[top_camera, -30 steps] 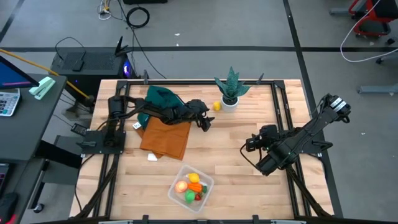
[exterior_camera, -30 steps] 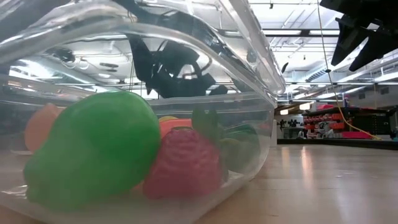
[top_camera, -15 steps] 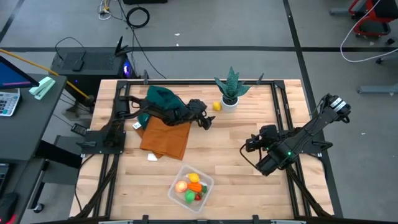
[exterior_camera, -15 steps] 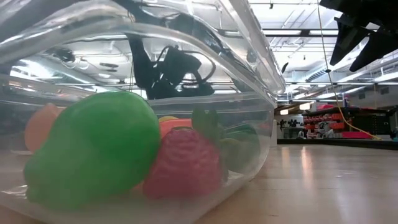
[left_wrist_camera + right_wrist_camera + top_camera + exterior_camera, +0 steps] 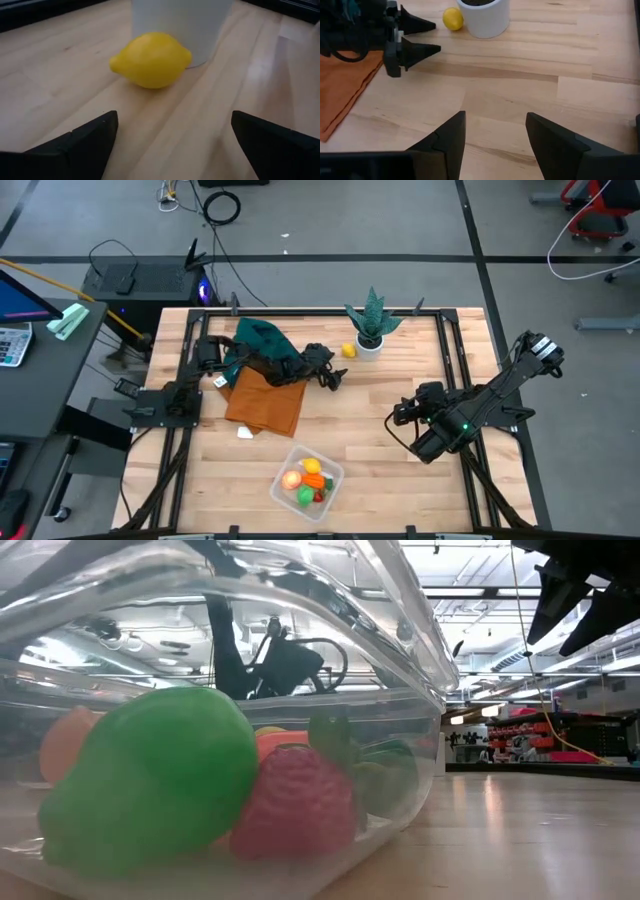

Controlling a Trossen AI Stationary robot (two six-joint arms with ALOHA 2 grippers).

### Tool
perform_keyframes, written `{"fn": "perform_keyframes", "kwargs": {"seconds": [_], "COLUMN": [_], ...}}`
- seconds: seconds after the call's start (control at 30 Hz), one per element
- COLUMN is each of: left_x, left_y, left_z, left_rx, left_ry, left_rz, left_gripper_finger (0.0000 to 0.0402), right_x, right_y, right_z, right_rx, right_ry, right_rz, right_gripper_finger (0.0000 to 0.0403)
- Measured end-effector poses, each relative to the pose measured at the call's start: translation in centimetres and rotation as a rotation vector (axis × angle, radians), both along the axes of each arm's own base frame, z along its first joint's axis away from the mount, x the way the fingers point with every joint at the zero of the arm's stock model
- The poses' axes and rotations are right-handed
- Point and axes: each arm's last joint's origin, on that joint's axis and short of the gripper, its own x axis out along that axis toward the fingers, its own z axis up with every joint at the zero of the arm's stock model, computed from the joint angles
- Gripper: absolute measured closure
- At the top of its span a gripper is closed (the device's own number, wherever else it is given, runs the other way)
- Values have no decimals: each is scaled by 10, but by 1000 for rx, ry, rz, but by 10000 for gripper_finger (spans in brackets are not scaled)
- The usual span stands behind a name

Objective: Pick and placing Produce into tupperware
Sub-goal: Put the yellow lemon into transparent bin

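Note:
A yellow lemon (image 5: 348,350) (image 5: 151,59) lies on the wood, touching the white plant pot (image 5: 182,20). My left gripper (image 5: 335,376) (image 5: 170,145) stands open low over the table just short of the lemon, a finger on either side of the line to it, touching nothing. The clear tupperware (image 5: 338,472) (image 5: 420,740) sits near the front edge with several produce pieces in it, among them a green one (image 5: 150,790) and a red one (image 5: 295,805). My right gripper (image 5: 400,416) (image 5: 495,137) hangs open above the table's right half, with nothing in it.
A spiky green plant in its white pot (image 5: 369,340) stands at the far middle. An orange cloth (image 5: 265,402) and a teal cloth (image 5: 258,336) lie under the left arm. A small white scrap (image 5: 245,432) lies near the cloth. Bare wood lies between the grippers.
My left gripper has sunk toward the table and tipped a little farther down, staying just short of the lemon. The lemon and the tupperware have kept their places.

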Motion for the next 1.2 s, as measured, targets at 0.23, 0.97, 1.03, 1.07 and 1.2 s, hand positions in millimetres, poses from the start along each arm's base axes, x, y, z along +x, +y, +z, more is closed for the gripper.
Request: {"fn": "perform_keyframes", "kwargs": {"seconds": [0.23,0.97,1.03,1.07,1.2], "left_x": [13,29,31,33,37], "left_y": [8,9,8,8,9], "left_z": [-8,3,4,5,9], "left_rx": [27,-47,-56,-61,-89], "left_ry": [-14,14,22,24,32], "left_rz": [57,208,218,227,255], "left_gripper_finger": [2,3,3,3,3], "right_x": [1,2,2,2,3], "right_y": [1,2,2,2,2], "right_z": [0,0,0,0,0], "right_rx": [11,21,21,20,11], "right_ry": [-14,-28,-28,-29,-36], "right_rz": [0,0,0,0,1], "right_gripper_finger": [224,224,224,224,224]}}
